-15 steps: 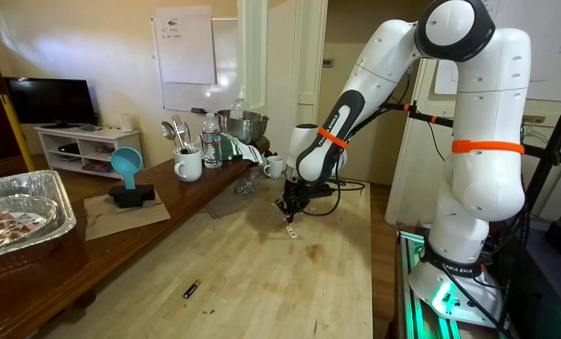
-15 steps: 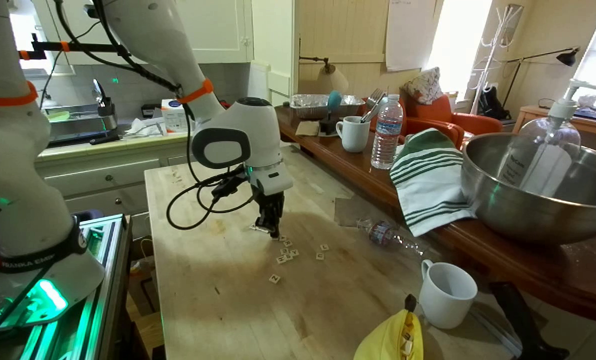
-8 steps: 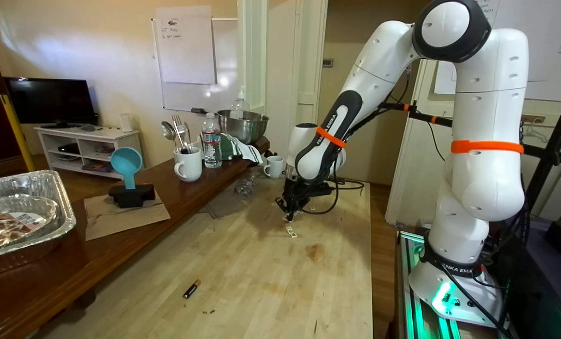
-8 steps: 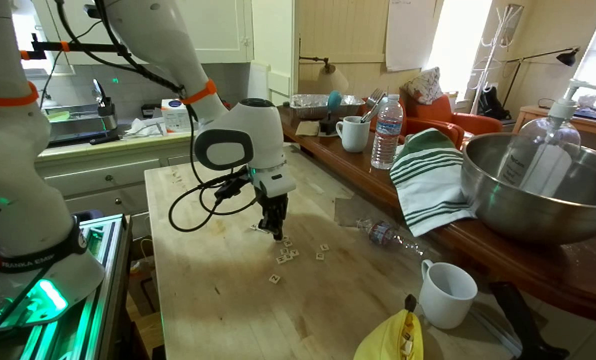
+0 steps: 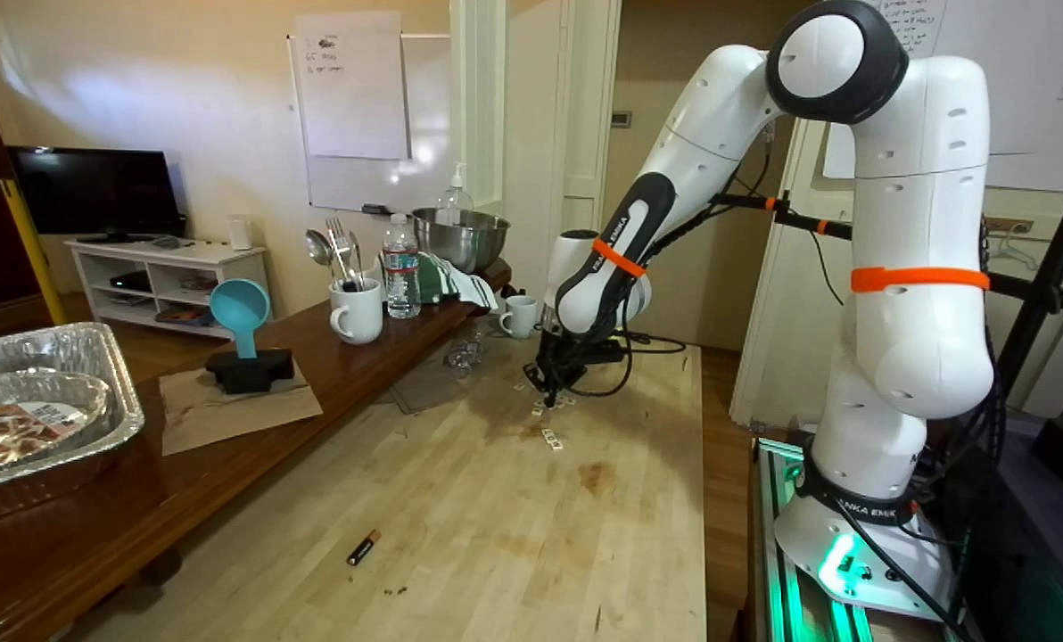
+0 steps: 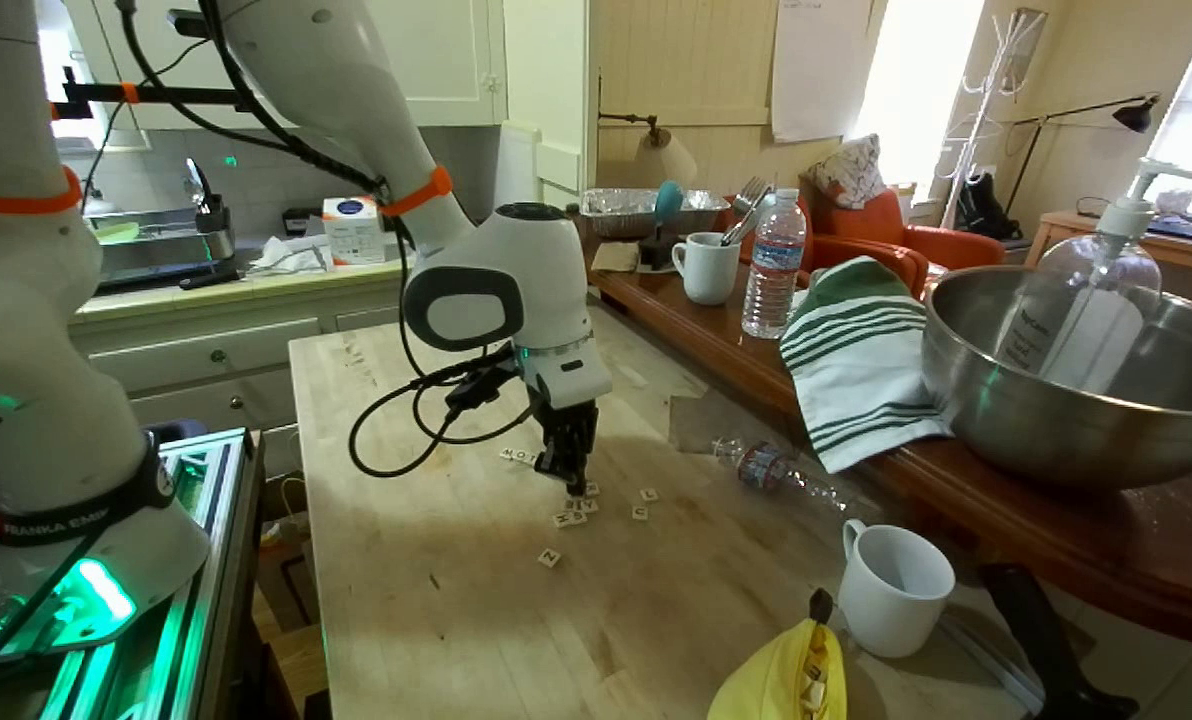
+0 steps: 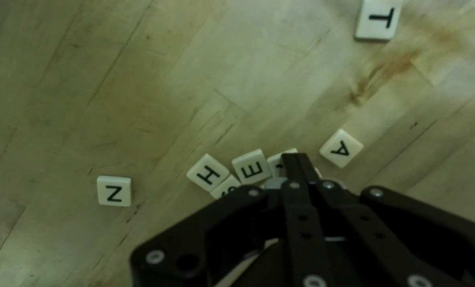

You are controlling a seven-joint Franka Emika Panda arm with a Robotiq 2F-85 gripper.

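here, letter tiles [image 7: 252, 167] dot a stained wooden tabletop [image 6: 476, 610] near pale drawers [image 6: 191, 352].

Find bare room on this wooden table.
Free wood: between the black-copper cylindrical battery and the row of square cream letter tiles; between the N tile and yellow banana-shaped pouch. Crowded: by the black jointed gripper, where other tiles cluster.

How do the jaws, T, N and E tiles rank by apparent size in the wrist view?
1. Jaws, nearest the camera
2. T tile, at the top edge
3. N tile and E tile: too alike to rank
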